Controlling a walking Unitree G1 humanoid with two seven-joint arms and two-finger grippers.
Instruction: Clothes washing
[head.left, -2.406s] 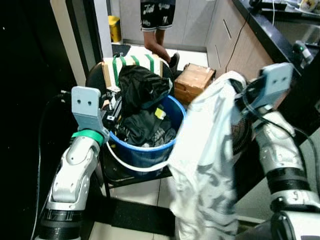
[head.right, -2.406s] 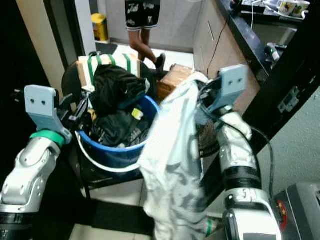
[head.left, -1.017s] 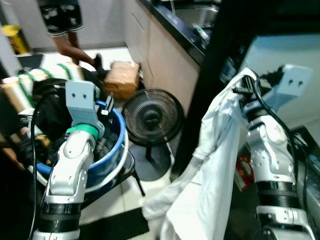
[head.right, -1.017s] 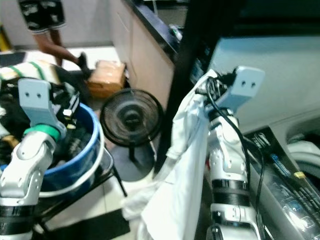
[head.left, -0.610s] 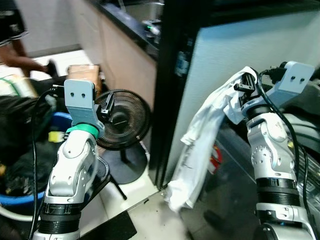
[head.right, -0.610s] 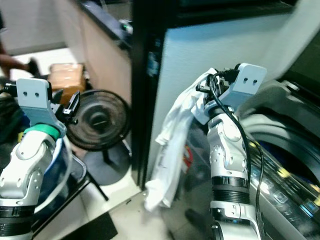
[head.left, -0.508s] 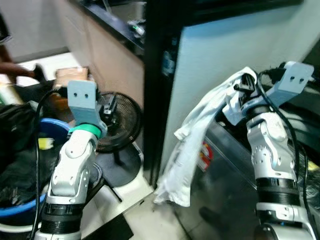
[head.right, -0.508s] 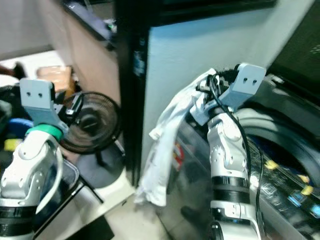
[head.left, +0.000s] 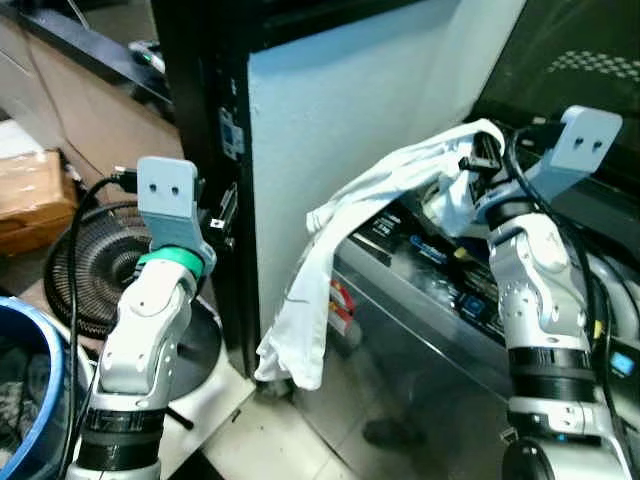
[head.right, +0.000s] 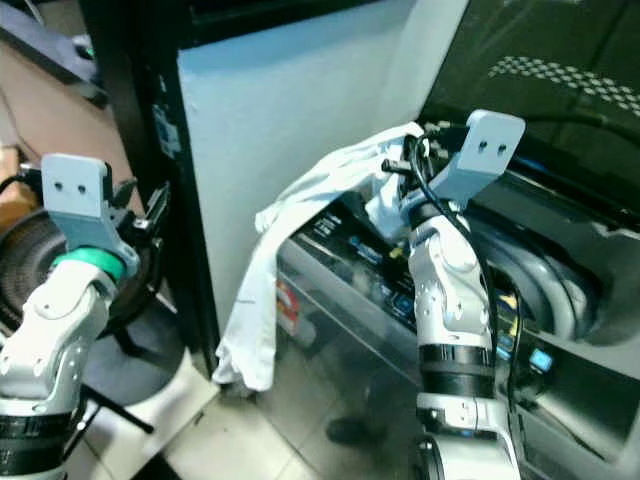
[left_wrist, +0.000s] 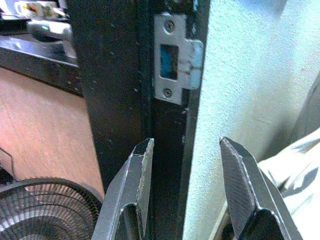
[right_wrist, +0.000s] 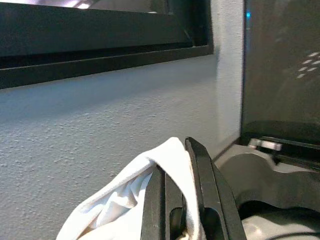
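A white garment with grey print (head.left: 335, 215) is pinched at its top in my right gripper (head.left: 472, 162), which is shut on it; in the right wrist view the cloth (right_wrist: 145, 200) bunches around the shut fingers (right_wrist: 200, 195). From there it trails out to the left and hangs down in front of the washing machine's front panel (head.left: 430, 290). The machine's open top (head.right: 545, 285) lies to the right of that gripper. My left gripper (left_wrist: 186, 172) is raised and open with nothing in it, facing a black door frame (left_wrist: 120, 90).
A white wall (head.left: 340, 90) and the black door frame (head.left: 195, 110) stand just left of the machine. A black floor fan (head.left: 85, 265) and the rim of a blue laundry bucket (head.left: 40, 400) are at lower left, with a cardboard box (head.left: 30, 195) behind them.
The whole view has swung right, from the bucket and fan to the washing machine. The white garment stays in my right gripper and now trails out to the left.
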